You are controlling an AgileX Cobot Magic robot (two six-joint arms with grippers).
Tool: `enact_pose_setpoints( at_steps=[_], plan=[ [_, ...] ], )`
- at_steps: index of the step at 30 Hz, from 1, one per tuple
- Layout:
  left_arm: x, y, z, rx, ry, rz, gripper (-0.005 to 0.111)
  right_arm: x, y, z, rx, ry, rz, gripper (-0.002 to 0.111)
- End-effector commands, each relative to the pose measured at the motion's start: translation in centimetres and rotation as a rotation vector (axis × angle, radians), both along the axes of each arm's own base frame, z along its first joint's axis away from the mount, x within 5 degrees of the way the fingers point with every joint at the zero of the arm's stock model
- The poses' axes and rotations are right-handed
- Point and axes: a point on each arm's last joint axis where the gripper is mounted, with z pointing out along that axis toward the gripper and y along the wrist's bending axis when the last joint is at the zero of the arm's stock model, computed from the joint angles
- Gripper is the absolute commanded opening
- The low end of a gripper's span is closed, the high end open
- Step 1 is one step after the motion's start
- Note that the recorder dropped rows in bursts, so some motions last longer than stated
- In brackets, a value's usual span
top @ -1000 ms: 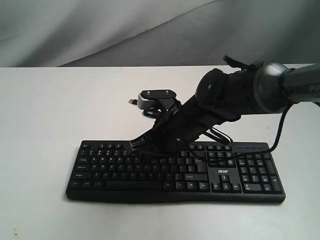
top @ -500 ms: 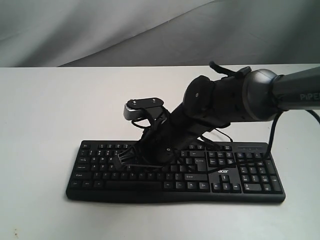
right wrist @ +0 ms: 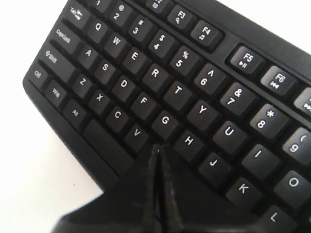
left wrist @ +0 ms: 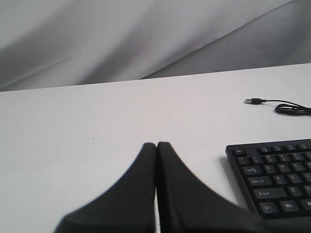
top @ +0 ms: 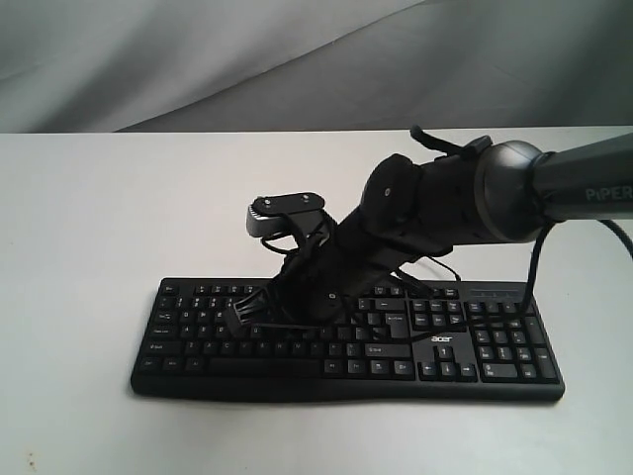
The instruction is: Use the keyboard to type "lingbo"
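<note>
The black acer keyboard (top: 495,348) lies on the white table. My right arm reaches across it from the right. The right gripper (top: 247,317) is shut and empty, low over the left-middle letter keys. In the right wrist view its tips (right wrist: 156,148) sit just below the G key (right wrist: 165,121), between V (right wrist: 137,132) and H (right wrist: 189,141), and cover the key beneath. Whether they press it I cannot tell. My left gripper (left wrist: 156,144) is shut and empty above bare table, left of the keyboard's (left wrist: 277,174) Esc corner. It is out of the exterior view.
The keyboard's thin USB cable (left wrist: 291,108) lies loose on the table behind it, ending in a plug (left wrist: 251,101). The right wrist camera (top: 285,211) sticks up above the function row. A grey backdrop (top: 198,59) closes off the table's far edge.
Since one second ago the right arm has swung left and dipped lower over the letter keys. Over the last half second it has barely moved.
</note>
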Motion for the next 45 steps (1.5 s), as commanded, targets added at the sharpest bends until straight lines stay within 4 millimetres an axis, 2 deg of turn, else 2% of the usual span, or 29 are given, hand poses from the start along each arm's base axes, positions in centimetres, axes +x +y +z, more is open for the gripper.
enact_pose_setpoints(
  at_steps=[1,15,21,45],
  plan=[
    [0.0,0.0,-0.1,-0.011,-0.005,0.002,0.001,0.1,0.0,0.1,-0.002,-0.012,0.004,0.000],
    [0.0,0.0,-0.1,-0.011,-0.005,0.002,0.001,0.1,0.1,0.1,-0.001,-0.009,0.000,0.000],
    [0.0,0.0,-0.1,-0.011,-0.005,0.002,0.001,0.0,0.1,-1.3,-0.023,0.031,-0.003,0.000],
    [0.0,0.0,-0.1,-0.011,-0.005,0.002,0.001,0.1,-0.1,-1.4,-0.047,0.030,-0.026,0.000]
  ],
)
